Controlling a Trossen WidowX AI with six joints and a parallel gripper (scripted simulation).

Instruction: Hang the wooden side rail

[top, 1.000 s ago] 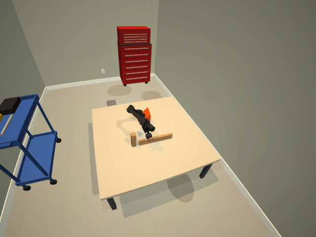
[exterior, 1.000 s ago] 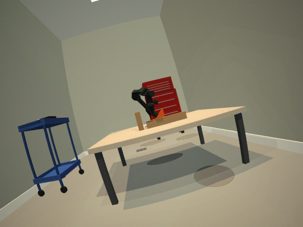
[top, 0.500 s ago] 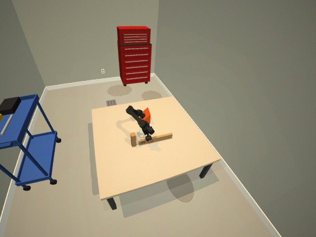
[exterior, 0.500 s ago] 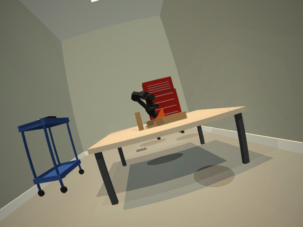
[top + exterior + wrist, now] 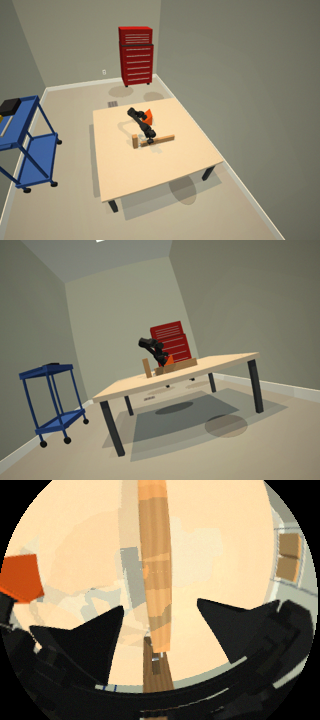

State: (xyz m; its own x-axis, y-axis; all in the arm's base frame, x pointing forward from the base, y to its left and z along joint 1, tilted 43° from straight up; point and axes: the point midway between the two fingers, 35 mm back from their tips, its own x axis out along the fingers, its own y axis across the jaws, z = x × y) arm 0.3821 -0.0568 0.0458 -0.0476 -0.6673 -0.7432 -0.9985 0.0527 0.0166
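Leftmost, a blue cart (image 5: 36,99) stands off the table (image 5: 165,165); a red tool chest (image 5: 136,55) sits by the back wall. Centrally, the headboard post (image 5: 134,141) stands upright, the wooden side rail (image 5: 165,138) lying flat just beside it — pale, long, straight. The gripper (image 5: 149,141) hangs over the rail's post end, fingers spread wide, grasping nothing.

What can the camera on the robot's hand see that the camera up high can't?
Only the wrist view shows the two open black fingers up close, standing either side of the wooden side rail with nothing gripped. Only the top view shows the whole room: the red tool chest and the blue cart. Both show the upright headboard post beside the rail's end, the rail lying on the table and the orange block near the arm.
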